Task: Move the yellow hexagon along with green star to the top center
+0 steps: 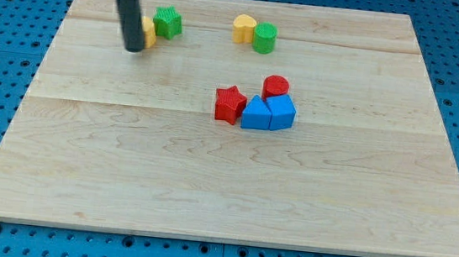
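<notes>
The yellow hexagon (pixel 148 32) lies near the view's top left, mostly hidden behind my rod. The green star (pixel 168 23) touches it on its right. My tip (pixel 134 48) rests on the board at the hexagon's left side, touching or nearly touching it. Both blocks sit left of the board's top center.
A yellow heart-shaped block (pixel 243 29) and a green cylinder (pixel 264 38) sit together near the top center. A red star (pixel 230 104), a red cylinder (pixel 276 87), a blue triangle (pixel 255 114) and a blue cube (pixel 281 111) cluster mid-board. The wooden board (pixel 206 194) lies on a blue pegboard.
</notes>
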Tool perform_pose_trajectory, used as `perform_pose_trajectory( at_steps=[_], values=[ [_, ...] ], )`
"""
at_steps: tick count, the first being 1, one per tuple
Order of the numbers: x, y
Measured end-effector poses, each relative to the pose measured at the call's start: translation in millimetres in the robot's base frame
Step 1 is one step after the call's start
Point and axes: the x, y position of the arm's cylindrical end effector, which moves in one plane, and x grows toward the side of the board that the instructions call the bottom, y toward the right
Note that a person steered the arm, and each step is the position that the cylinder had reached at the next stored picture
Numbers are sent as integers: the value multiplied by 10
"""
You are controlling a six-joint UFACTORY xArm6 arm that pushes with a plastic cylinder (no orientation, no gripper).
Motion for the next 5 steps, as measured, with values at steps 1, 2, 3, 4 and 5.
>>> perform_pose_trajectory(
  at_steps=[1, 2, 3, 4, 5],
  values=[
    [-97, -49],
    [-375, 7],
    [-509, 267],
    [-816, 603],
    [-1028, 850]
  ],
)
